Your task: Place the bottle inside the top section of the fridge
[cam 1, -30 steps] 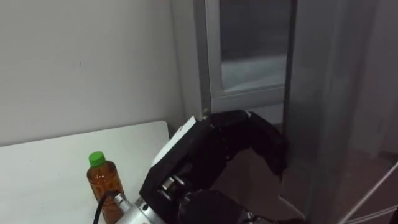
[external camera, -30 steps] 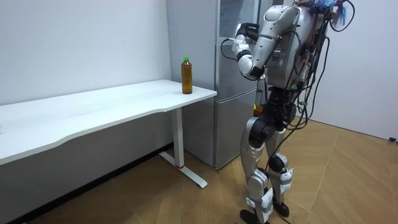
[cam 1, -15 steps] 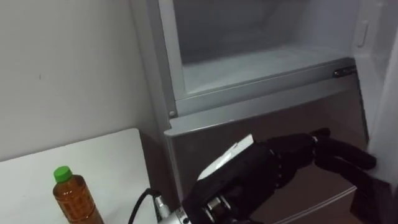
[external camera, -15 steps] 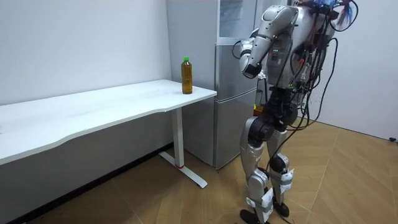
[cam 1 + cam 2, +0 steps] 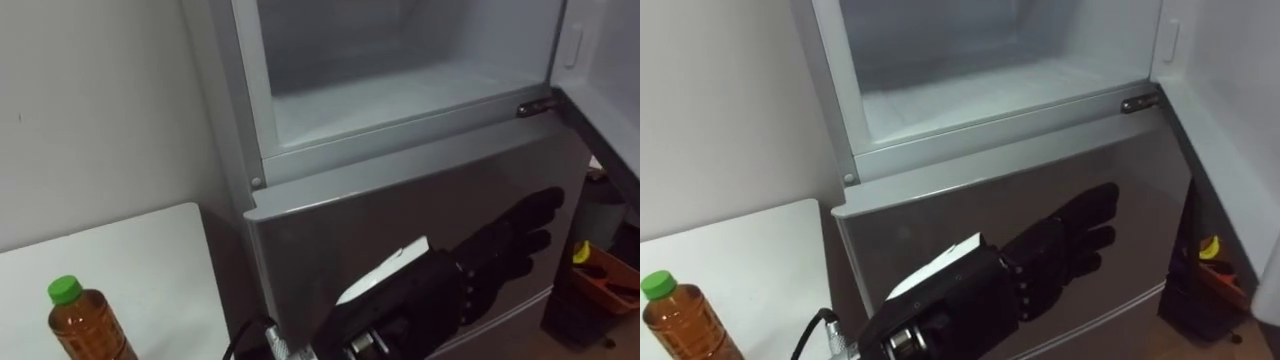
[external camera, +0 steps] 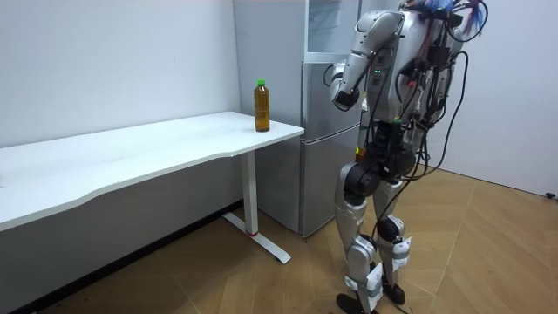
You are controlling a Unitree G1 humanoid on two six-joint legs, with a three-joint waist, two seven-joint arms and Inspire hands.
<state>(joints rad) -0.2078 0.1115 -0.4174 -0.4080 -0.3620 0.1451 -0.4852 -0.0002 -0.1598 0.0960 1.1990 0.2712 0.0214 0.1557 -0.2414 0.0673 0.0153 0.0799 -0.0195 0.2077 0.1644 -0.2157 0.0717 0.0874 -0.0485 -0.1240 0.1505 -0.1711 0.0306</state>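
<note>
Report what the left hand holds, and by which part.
Nothing: the left hand is open before the lower fridge door; the bottle stands on the table.

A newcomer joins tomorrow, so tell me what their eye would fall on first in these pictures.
First comes the upper fridge compartment, standing open at the top of the eye views. Just below it, the robot's black left hand stretches with straight fingers in front of the grey lower door. At lower left, the green-capped amber bottle stands upright on the white table, apart from the hand.
</note>
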